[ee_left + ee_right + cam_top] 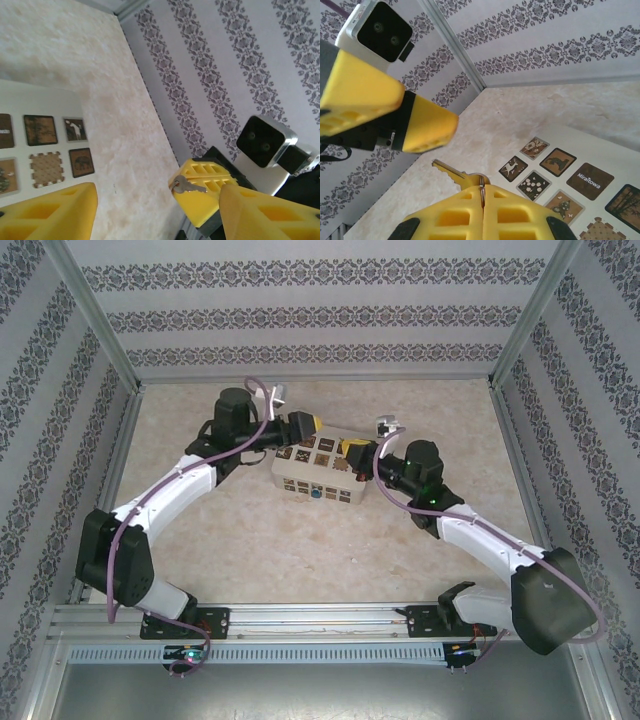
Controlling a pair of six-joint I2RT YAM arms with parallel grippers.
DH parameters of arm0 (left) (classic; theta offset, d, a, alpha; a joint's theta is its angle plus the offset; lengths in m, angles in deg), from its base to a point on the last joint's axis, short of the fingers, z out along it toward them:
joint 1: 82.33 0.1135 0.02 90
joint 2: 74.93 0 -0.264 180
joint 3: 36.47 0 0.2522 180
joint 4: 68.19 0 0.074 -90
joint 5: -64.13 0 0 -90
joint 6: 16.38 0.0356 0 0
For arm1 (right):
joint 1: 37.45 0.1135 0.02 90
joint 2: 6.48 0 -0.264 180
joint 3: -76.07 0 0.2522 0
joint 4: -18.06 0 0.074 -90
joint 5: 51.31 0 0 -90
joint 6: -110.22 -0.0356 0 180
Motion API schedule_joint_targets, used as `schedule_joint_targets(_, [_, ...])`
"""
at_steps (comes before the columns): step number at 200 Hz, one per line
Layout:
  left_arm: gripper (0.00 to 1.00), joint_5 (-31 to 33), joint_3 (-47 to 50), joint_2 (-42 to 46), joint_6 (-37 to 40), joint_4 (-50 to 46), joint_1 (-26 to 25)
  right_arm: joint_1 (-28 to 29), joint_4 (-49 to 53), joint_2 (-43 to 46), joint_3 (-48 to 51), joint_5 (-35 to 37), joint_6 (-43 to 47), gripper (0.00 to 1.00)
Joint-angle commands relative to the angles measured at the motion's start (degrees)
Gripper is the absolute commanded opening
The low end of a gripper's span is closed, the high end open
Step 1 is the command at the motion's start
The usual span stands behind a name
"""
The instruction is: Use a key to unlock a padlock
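Note:
A small silver key [451, 174] sticks out sideways from the tips of my right gripper [483, 189], which is shut on the key's head and ring. My left gripper [160, 212] is open, its yellow fingers [50, 212] far apart. The key [187, 186] and the right gripper's tips are still a little way beyond the left gripper's fingertips, not between them. In the top view the grippers' tips are still apart above the back right of the beige box [315, 472]. The tiny teal padlock [316, 494] sits at the box's near side, apart from both grippers.
The beige box [580, 165] carries several dark patterned tiles on its top face. It stands mid-table on a marbled surface. Patterned walls with metal frame posts [510, 350] close in the back and both sides. Open table lies in front of the box.

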Motion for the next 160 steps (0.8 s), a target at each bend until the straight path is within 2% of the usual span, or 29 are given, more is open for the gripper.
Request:
schedule_joint_targets(1, [0.63,-1.17,-3.07,-1.63,1.38,3.10,-2.59,0.74,-2.82,-0.80,-2.14,-1.68,0.44,0.00])
schedule_joint_targets(23, [0.58,-1.15,-4.62,-3.12,2.73,1.94,-3.99,0.74,-2.82,-1.22,-2.23,-1.26,0.23,0.00])
schedule_joint_targets(133, [0.53,2.89,-8.18,-5.54,9.24,-3.97,-7.77,0.83,-1.94,-2.58,-3.00,-0.80,-0.40,0.00])
schedule_joint_targets(160, [0.47,3.03,-8.32,-6.07,9.67,-4.33,-7.85,0.83,-1.94,-2.92,-3.20,-0.82,-0.74,0.00])
